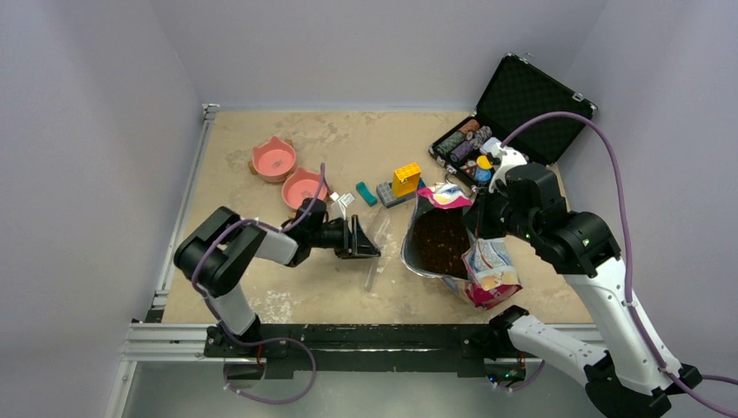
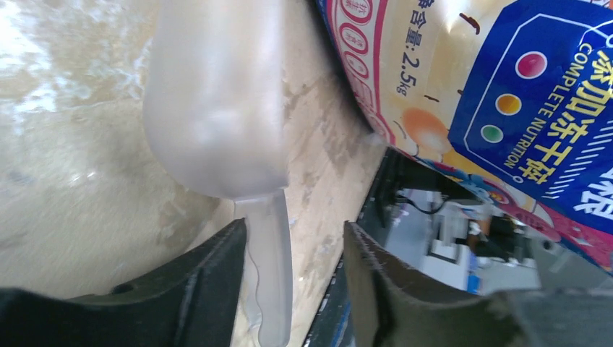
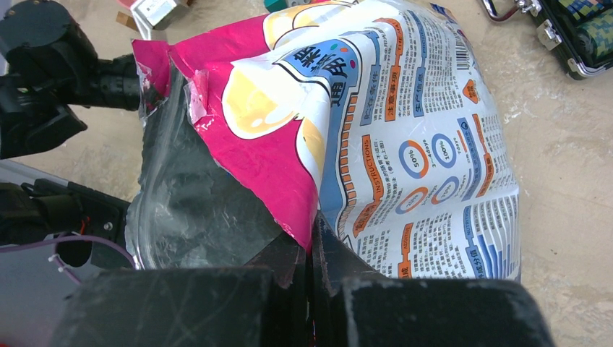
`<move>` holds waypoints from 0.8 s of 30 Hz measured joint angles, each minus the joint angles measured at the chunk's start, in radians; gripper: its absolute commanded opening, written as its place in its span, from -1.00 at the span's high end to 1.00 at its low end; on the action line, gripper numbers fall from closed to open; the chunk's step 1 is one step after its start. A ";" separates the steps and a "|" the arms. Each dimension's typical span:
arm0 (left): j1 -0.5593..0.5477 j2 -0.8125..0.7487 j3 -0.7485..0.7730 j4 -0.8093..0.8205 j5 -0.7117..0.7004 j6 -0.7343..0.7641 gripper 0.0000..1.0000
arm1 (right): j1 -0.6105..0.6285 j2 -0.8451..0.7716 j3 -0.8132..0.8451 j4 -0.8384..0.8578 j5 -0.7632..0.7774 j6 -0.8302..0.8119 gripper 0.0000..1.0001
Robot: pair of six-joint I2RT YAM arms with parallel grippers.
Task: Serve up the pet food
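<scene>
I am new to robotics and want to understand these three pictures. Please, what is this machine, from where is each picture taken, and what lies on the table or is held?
These are two robot arms bolted to a table. The wide picture looks down from above; the other two come from a camera on each wrist. The left claw stands open around the handle of a clear scoop lying on the table. The right claw pinches the rim of the open pet food bag; brown kibble shows inside. Two pink bowls, toy blocks and a black case of chips also lie there.
</scene>
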 measured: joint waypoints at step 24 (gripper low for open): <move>-0.104 -0.338 0.027 -0.513 -0.409 0.283 -0.33 | 0.000 0.000 -0.002 0.000 -0.019 0.015 1.00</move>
